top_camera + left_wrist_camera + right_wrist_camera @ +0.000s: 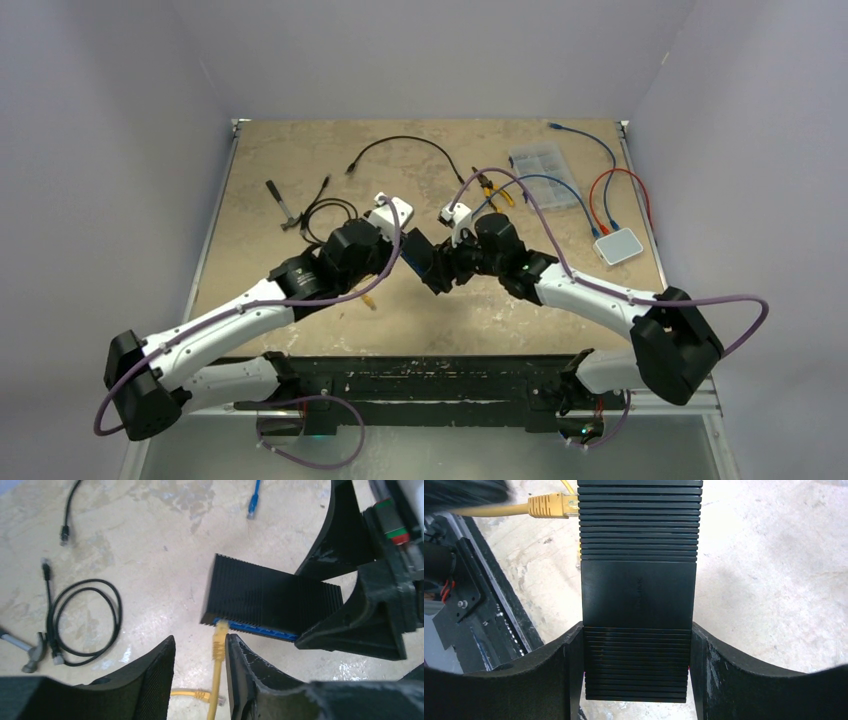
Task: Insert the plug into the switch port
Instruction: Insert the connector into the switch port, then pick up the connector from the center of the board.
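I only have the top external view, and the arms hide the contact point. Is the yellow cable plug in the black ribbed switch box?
Observer: In the left wrist view, the yellow plug's tip is in the blue port row, near one end of the black ribbed switch. I cannot tell if it is latched.
Operator: Is the left end effector gripping it?
Observer: No. The left end effector is open, with a clear gap beside the plug.
Operator: What holds the switch?
Observer: The right wrist view shows the right end effector clamped across the switch's two long sides.
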